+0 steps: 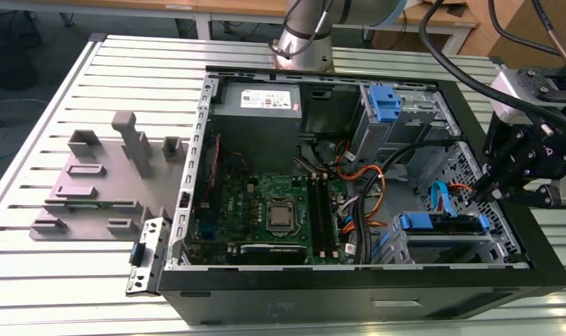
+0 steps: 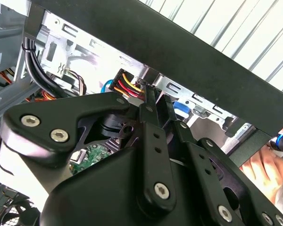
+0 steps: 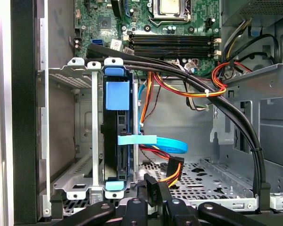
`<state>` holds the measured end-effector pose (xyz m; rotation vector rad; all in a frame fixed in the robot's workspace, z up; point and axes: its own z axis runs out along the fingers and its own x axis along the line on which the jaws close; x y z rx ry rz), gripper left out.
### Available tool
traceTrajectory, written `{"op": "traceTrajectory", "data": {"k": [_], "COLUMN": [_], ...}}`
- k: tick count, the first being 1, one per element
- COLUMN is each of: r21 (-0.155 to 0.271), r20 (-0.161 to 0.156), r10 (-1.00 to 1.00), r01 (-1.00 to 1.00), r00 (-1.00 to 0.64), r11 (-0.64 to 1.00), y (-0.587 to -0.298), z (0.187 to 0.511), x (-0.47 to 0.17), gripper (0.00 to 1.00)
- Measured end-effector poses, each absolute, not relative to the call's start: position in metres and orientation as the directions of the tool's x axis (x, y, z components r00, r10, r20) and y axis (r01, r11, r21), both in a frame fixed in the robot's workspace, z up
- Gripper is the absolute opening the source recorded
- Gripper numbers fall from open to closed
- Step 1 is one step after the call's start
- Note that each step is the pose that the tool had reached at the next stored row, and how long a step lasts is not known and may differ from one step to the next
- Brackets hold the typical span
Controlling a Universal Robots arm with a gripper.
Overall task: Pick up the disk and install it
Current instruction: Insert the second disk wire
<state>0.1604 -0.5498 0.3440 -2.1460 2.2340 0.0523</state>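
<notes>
From my seat, the gripper (image 3: 153, 186) has its jaws slightly open with nothing between them, the tips just inside the case wall. The relation that matters: the disk (image 3: 114, 127) lies ahead of the jaws and off to one side, apart from them. It stands on edge in the drive cage (image 3: 80, 70), its long axis running straight away from the fingertips toward the motherboard (image 3: 146, 19). Nearest the tips is a black connector with red, yellow and black wires (image 3: 172, 172), and a light-blue ribbon cable (image 3: 170, 143) curls beside the disk. I count one arm, one gripper and one disk seated. The neighbouring cage slot is bare. Beyond are four memory slots (image 3: 172, 42), and farthest off one grey power supply (image 1: 258, 99) and a second blue carrier (image 1: 383, 105).
</notes>
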Motion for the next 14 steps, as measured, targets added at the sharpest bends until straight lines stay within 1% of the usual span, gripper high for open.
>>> {"op": "traceTrajectory", "data": {"k": [1,2,14], "r21": [-0.006,-0.006,-0.006], "r20": [-0.055,-0.055,-0.055], "r10": [-0.998,-0.998,-0.998], "r01": [-0.999,-0.999,-0.999], "r00": [-0.040,-0.040,-0.040], "r11": [0.040,0.040,0.040], "y": [-0.5498,-0.5498,-0.5498], "z": [0.3440,0.3440,0.3439], "x": [0.1604,0.1604,0.1604], "gripper": [0.22,0.16,0.16]}}
